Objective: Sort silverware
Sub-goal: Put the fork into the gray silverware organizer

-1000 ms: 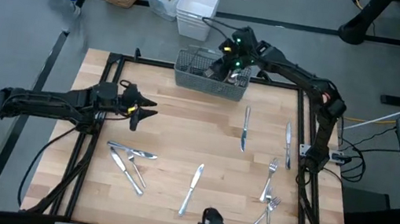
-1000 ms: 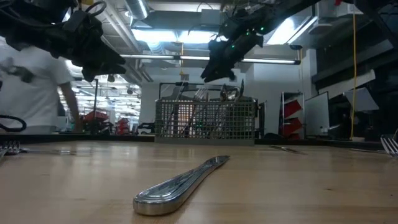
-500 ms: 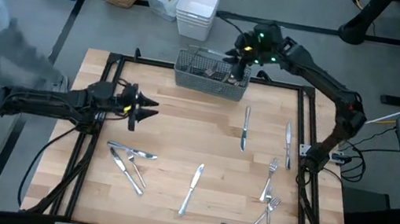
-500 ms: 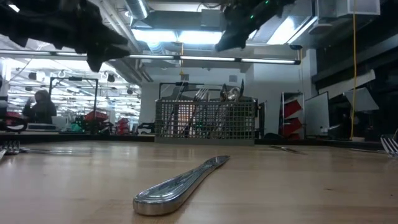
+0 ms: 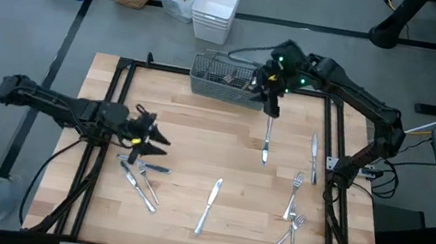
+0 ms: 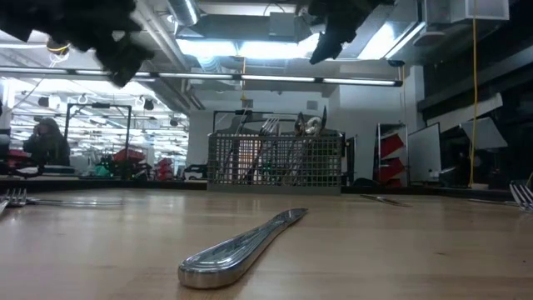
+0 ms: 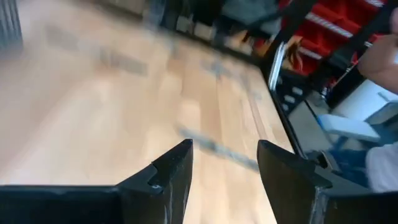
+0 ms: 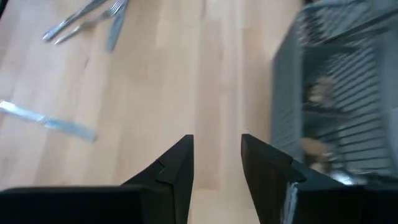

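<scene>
**Two empty pincers over scattered cutlery, caddy waiting at the far edge**

Nearest the front edge of the pale wooden surface [image 5: 197, 145] lies a slim shiny metal table knife [image 5: 208, 205], handle toward the low camera, with a loose cluster of silver forks [image 5: 289, 228] toward the right-hand front corner. To the left, a crossed heap of silver knives and a fork [image 5: 141, 178] sits just in front of the left pincer [image 5: 149, 138], whose two dark fingers [image 7: 171, 171] stand apart with nothing between them. The likely step is a pick from that heap: best taken by dropping onto a single handle that lies clear of its neighbours, squared across its width, so the rest are not dragged along. Farther back, another silver knife [image 5: 266, 139] lies just below the right pincer [image 5: 272, 104], also parted and empty, hovering close in front of the grey wire-mesh rectangular caddy [image 5: 231, 82] at the far edge, where some pieces already stand upright. A lone knife [image 5: 314, 158] and fork [image 5: 295, 194] rest near the right rail. The black frame [image 5: 119, 90] bordering the surface hems both sides; the broad bare middle offers the freest path for carrying pieces back, though both arms would converge at the caddy
</scene>
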Robot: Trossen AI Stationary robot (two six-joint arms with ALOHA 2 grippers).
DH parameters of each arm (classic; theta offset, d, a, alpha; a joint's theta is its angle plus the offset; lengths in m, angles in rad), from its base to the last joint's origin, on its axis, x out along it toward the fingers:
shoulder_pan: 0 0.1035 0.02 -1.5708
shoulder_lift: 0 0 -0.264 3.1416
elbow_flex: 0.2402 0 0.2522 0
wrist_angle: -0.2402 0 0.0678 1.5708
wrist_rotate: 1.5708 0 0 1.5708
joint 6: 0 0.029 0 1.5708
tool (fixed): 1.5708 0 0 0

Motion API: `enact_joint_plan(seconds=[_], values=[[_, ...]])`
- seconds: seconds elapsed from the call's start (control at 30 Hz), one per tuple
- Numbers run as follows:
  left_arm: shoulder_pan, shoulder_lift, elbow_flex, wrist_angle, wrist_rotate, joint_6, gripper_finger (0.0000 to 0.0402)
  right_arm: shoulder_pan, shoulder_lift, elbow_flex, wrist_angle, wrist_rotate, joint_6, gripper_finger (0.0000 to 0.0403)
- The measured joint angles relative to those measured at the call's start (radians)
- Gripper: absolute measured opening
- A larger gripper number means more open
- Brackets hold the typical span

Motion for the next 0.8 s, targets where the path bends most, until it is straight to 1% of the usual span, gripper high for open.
enact_joint_plan(seconds=[0.13, 0.27, 0.4, 0.5, 0.63, 0.73, 0.8], values=[[-0.042, 0.027, 0.004, -0.154, 0.009, -0.333, 0.0171, 0.049, 0.001, -0.001, -0.034, 0.001, 0.0, 0.0136], [-0.081, 0.035, 0.005, -0.322, 0.111, -0.693, 0.0171, 0.105, 0.001, -0.001, -0.031, 0.001, 0.0, 0.0136], [-0.129, 0.035, 0.005, -0.447, 0.197, -1.012, 0.0171, 0.162, 0.005, -0.001, -0.024, 0.002, -0.002, 0.0136], [-0.165, 0.04, 0.005, -0.511, 0.208, -1.163, 0.0171, 0.197, 0.005, -0.001, -0.022, 0.002, -0.037, 0.0136], [-0.193, 0.06, 0.005, -0.611, 0.201, -1.303, 0.0171, 0.229, 0.005, -0.001, -0.022, 0.002, -0.071, 0.0136], [-0.198, 0.09, 0.005, -0.687, 0.172, -1.4, 0.0171, 0.238, 0.005, -0.001, -0.022, 0.002, -0.101, 0.0136], [-0.198, 0.115, 0.005, -0.713, 0.13, -1.447, 0.0171, 0.237, 0.005, -0.001, -0.022, 0.002, -0.117, 0.0136]])
